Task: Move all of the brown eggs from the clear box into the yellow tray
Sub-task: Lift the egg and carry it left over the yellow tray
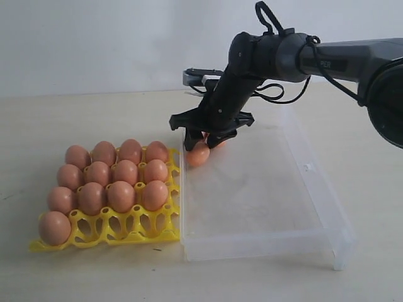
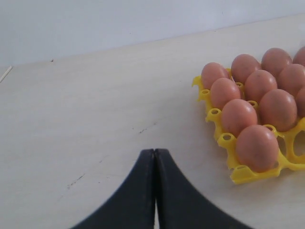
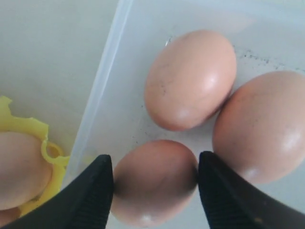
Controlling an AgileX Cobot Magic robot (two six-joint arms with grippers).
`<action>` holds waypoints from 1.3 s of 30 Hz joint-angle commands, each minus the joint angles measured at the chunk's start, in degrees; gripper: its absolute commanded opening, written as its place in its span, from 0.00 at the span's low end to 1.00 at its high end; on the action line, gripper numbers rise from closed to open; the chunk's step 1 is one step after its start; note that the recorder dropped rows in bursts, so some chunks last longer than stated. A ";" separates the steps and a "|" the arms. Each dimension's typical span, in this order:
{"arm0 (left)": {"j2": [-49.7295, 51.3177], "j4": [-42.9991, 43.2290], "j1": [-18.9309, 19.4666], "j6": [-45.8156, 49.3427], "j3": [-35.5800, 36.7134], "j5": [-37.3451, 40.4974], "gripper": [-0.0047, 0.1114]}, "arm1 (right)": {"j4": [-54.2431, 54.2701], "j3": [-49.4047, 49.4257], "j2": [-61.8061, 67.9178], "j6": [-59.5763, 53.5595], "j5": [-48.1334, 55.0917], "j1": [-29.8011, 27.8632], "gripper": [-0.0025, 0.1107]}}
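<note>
1. The right gripper was seen lowered into the far left corner of the box. Its fingers were part open on both sides of the near egg.
2. The gap between the fingers was filled by that egg, but a grip was judged not yet to be made. The egg was not yet raised off the box floor.
3. Two other eggs lay just beside it in the same corner, touching each other, and one of them was close against a finger.
4. The near egg's long axis could not be read with certainty. In the exterior view it appeared tilted, not flat along the floor.
5. The tray stood just left of the box, against its left wall. Thirteen eggs were counted in it: the three far rows were full, and one egg sat at the left end of the near row.
6. Three bare cups were seen in the near row. From the near egg they lay to the left and nearer, beyond the box wall, so a lift over that wall was judged necessary before any move across.
7. The left gripper was seen closed on nothing, over the table left of the tray. The right arm was plainly the nearer one to the eggs in the box.
</note>
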 commanded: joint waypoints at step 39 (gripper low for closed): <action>-0.32 -0.06 -0.28 -0.28 -0.23 -0.35 0.04 | -0.86 -0.21 3.62 -5.14 -4.25 0.05 0.14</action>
